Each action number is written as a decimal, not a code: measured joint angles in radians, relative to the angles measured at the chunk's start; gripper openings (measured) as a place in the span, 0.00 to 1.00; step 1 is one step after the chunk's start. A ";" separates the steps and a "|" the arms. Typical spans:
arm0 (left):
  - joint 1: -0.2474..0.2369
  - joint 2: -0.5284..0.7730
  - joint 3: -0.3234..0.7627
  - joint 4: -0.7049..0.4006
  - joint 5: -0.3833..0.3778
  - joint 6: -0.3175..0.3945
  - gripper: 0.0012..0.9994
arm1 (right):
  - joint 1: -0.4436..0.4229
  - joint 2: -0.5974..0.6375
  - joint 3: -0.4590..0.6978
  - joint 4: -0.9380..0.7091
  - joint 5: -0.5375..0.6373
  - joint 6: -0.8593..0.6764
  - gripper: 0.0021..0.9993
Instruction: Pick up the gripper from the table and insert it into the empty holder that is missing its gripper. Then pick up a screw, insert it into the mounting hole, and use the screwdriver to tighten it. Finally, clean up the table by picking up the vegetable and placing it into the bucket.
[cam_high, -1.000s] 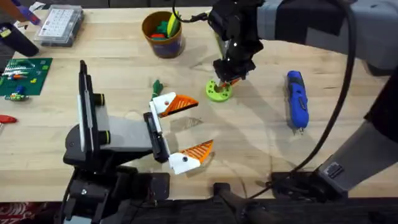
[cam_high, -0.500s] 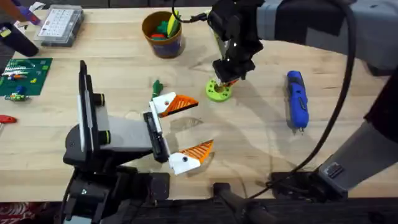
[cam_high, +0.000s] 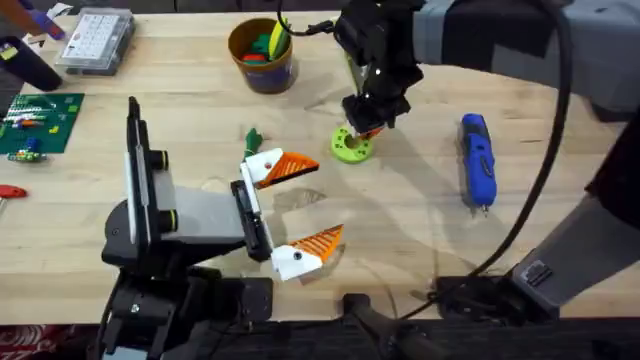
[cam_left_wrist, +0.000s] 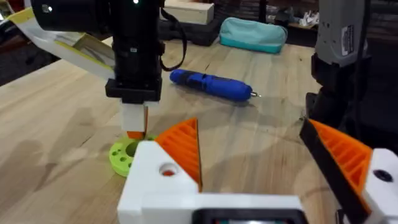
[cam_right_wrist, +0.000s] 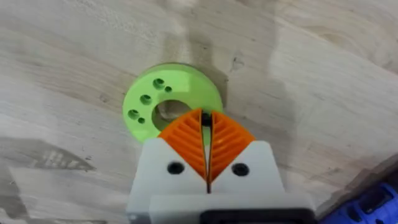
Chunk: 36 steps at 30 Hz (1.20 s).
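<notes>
Jaws of the right gripper (cam_right_wrist: 208, 127) are pinched nearly closed on something small and dark, likely a screw, just above the lime-green ring (cam_right_wrist: 171, 102); left gripper (cam_high: 290, 205) rests wide open and empty. Screw pickup seems underway; next, lift it up and away from the ring. Screwdriver (cam_high: 477, 160) lies on the surface nearby

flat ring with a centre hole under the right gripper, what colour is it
Lime green, clearest in the right wrist view.
</notes>
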 joint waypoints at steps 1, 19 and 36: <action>0.000 0.000 0.000 0.000 0.000 0.000 0.99 | 0.000 0.000 0.000 0.000 0.000 0.000 0.00; 0.000 0.000 0.000 0.000 0.000 0.000 0.99 | 0.000 -0.021 0.000 -0.025 0.000 0.000 0.00; 0.000 0.000 0.000 0.000 0.000 0.000 0.99 | 0.001 -0.103 0.264 -0.311 0.000 -0.009 0.00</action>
